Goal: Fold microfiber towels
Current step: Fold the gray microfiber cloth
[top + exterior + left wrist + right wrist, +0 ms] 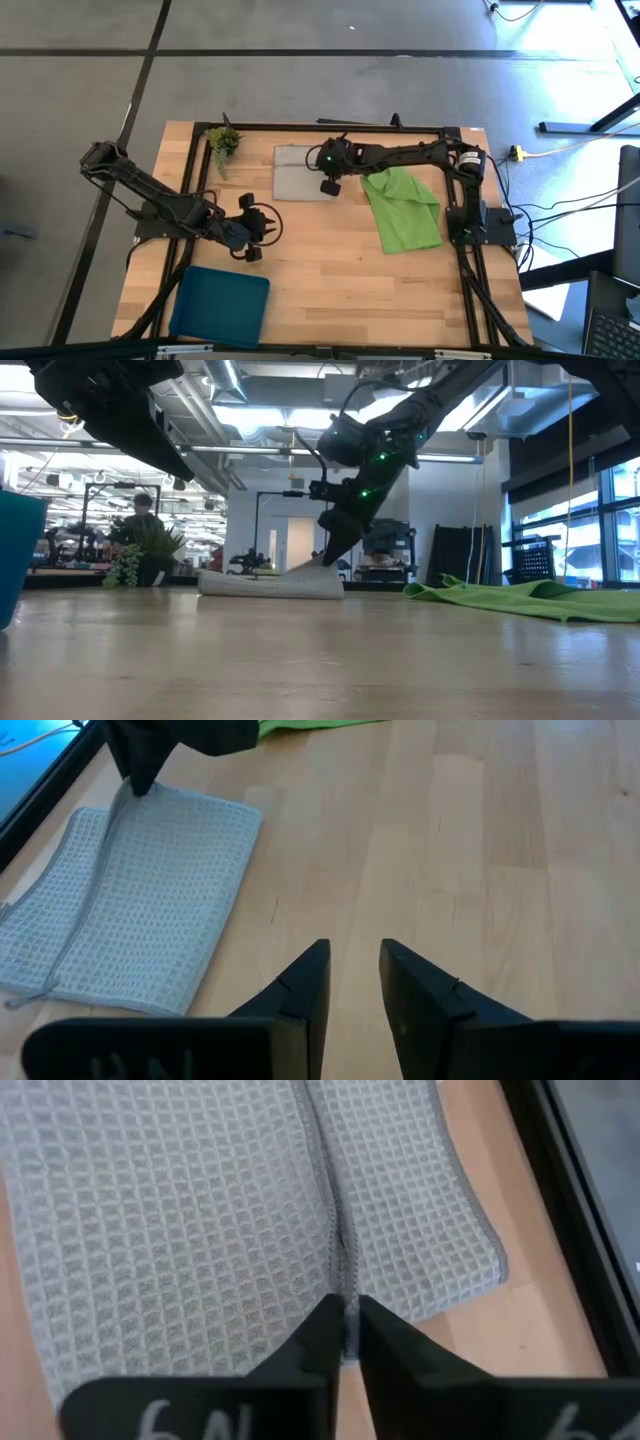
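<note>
The blue tray (220,305) lies nearest the camera in the high view, at the table's (330,280) front-left corner; in the low view only its teal wall (18,555) shows at the left edge. Just behind the tray the left gripper (250,232) hangs over bare wood, its two dark fingers (305,985) a narrow gap apart with nothing between them

Farther back, near the table's far edge, the light grey towel (300,172) lies flat and folded — its waffle weave is plain in the right wrist view (200,1210), where a stitched hem runs down the middle of the cloth. The right gripper (348,1330) is down at that towel's right-hand edge, its fingertips almost together and pinching the hem between them; in the low view the cloth (272,584) rises in a small peak up to the gripper (328,560)

The lime green towel (403,208) lies crumpled and unfolded on the right side of the table, just beside the grey one — in the low view it sprawls low across the wood (530,598). A small green plant sprig (223,143) sits at the back-left corner
</note>
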